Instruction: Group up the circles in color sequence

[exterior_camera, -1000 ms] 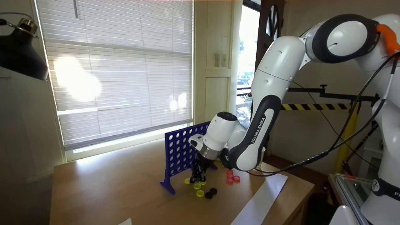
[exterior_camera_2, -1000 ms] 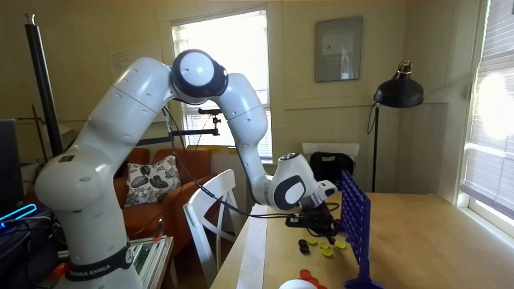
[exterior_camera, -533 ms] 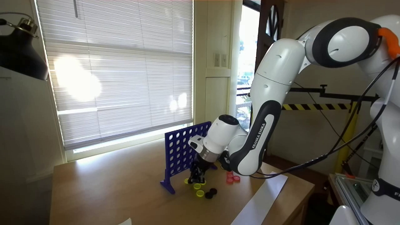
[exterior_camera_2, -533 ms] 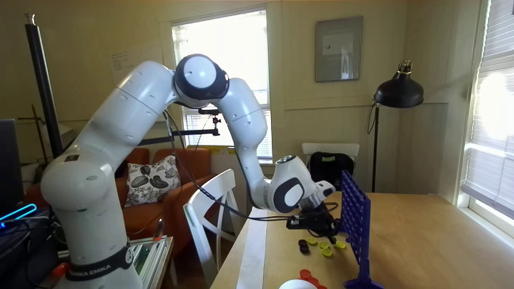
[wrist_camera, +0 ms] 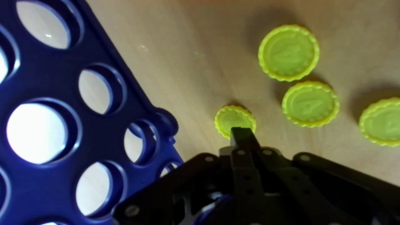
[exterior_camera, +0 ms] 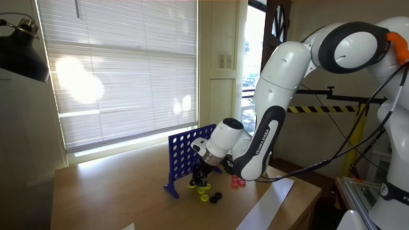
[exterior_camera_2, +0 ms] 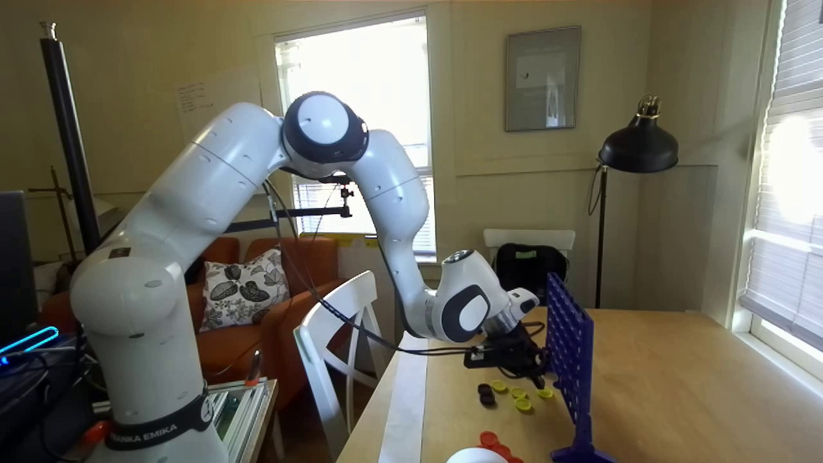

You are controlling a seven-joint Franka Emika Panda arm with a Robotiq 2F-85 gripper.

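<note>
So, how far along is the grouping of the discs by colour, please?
Looks done: the red discs lie clustered, and the two black discs lie together. In progress: the shut gripper is at the yellow disc nearest the blue grid; it visibly holds nothing, and contact is unclear. Left, it seems: bringing that disc to the other three yellow discs, since it lies apart from them.

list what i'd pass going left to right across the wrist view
Blue grid → partly covered yellow disc → a pair (upper yellow disc, lower yellow disc) → cut-off yellow disc at the right edge
</note>
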